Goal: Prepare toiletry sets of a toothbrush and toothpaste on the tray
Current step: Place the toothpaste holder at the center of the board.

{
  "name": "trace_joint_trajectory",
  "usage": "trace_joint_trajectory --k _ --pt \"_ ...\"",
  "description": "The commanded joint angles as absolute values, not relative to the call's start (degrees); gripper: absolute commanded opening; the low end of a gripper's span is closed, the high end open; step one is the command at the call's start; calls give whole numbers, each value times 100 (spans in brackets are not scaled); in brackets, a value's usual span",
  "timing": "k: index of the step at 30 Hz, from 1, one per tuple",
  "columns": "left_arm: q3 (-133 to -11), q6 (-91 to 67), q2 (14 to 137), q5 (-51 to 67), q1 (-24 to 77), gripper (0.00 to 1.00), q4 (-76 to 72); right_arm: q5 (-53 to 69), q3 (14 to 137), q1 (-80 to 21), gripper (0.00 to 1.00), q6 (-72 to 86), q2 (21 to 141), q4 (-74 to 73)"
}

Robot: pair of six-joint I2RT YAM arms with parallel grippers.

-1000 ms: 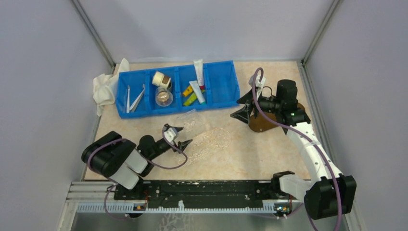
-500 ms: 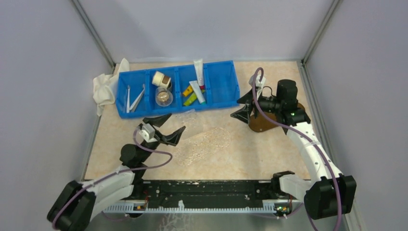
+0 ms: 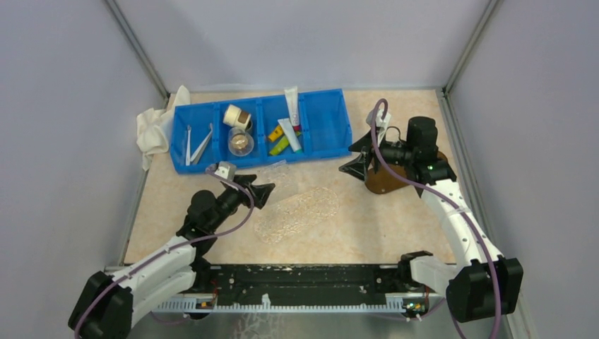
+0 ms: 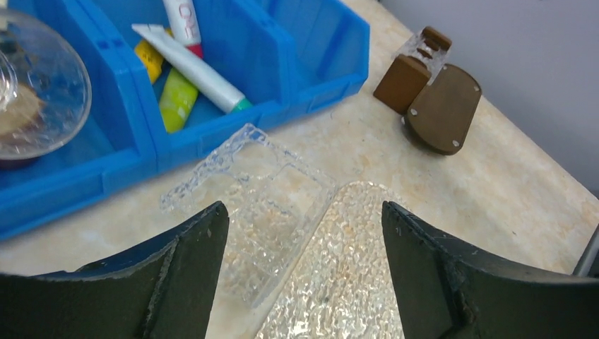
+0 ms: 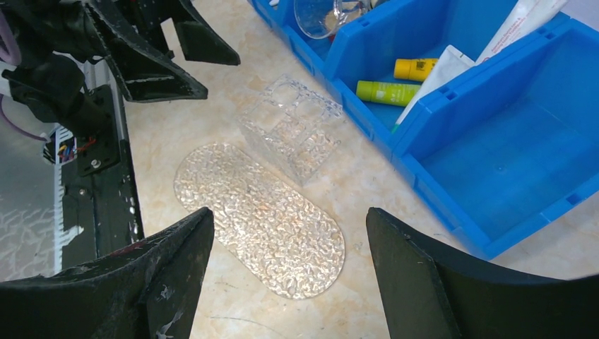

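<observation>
Plain pale grey walls close in a beige marbled tabletop, and along its far side stands a long blue plastic bin with four compartments, with a crumpled white cloth at its left end. Near the middle of the table lies a clear dimpled oval tray, with nothing on it. The left gripper hangs to the left of it and the right gripper hovers by the bin's right end, both with jaws wide apart and holding nothing. The thin white toothbrushes lie in the leftmost compartment, and the white, yellow and green toothpaste tubes lie in the third one.
</observation>
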State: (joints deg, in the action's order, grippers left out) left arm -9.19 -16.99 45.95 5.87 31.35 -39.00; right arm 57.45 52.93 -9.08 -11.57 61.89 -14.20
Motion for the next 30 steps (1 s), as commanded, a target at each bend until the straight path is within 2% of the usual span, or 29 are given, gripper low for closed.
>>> trace_joint_trajectory --k 1,30 --pt "-1125 -2100 4843 509 3132 84 -3523 5810 5326 -865 79 -1239 6023 -1230" --pt "-1345 -3037 5641 -210 3129 83 -3423 5792 5319 -870 79 -1254 6022 -1240"
